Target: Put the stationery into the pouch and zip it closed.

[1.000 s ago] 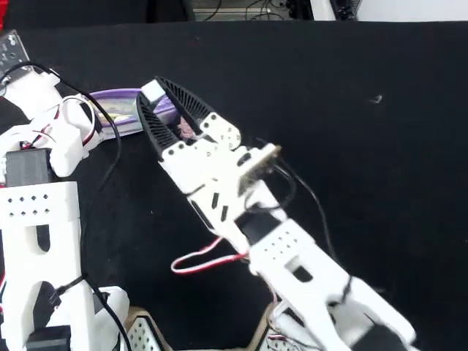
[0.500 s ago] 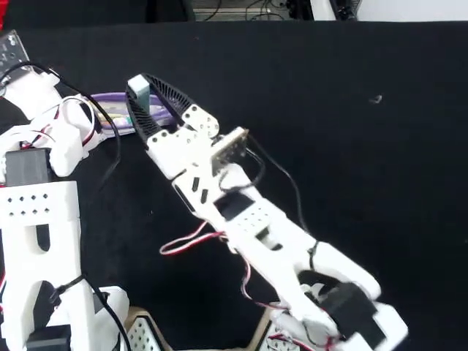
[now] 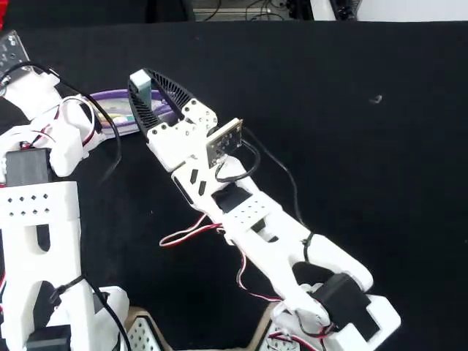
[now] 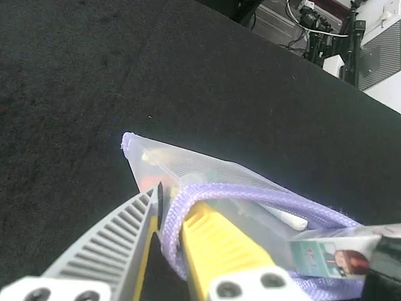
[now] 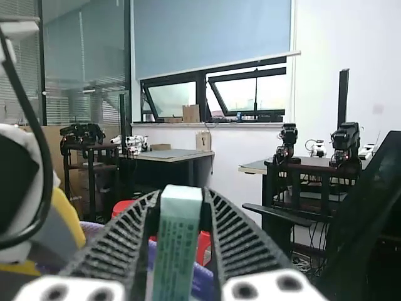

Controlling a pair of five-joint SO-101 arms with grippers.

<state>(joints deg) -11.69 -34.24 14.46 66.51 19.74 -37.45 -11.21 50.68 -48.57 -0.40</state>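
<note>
Right gripper clamped on a pale green stationery piece, just over the clear, purple-trimmed pouch held above the black table; left gripper pinches the pouch's zipper edge.

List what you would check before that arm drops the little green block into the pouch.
1. Is the green block firmly clamped in the right gripper? Ok.
2. Is the rim of the pouch pinched by the left gripper? Ok.
3. Is the mouth open wide enough for the block? Cannot tell.
4. Is the block right over the mouth? Cannot tell. The high view has it over the pouch, but its height is unclear.
5. Is there room left beside the things already inside? Cannot tell.
</note>
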